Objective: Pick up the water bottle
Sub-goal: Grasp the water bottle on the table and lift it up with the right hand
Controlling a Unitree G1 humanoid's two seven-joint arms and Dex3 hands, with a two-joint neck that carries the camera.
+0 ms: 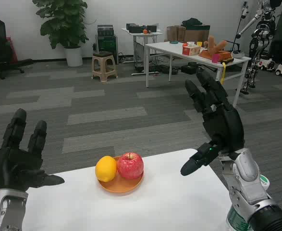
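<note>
White table (169, 207), near edge of a large carpeted room. Left hand (17, 161): raised over the table's left edge, fingers spread, holding nothing. Right hand (216, 122): raised above the table's right side, fingers extended and apart, holding nothing. Water bottle (238, 222): bottom right, mostly hidden behind the right forearm; white with green print. Orange plate (120, 186): table centre, bearing a lemon (106, 169) touching a red apple (130, 165).

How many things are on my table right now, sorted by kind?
Fruit: 2, a lemon and an apple
Plates: 1, an orange plate under the fruit
Bottles: 1, a bottle at the right edge, mostly hidden behind the right forearm
Total: 4
</note>
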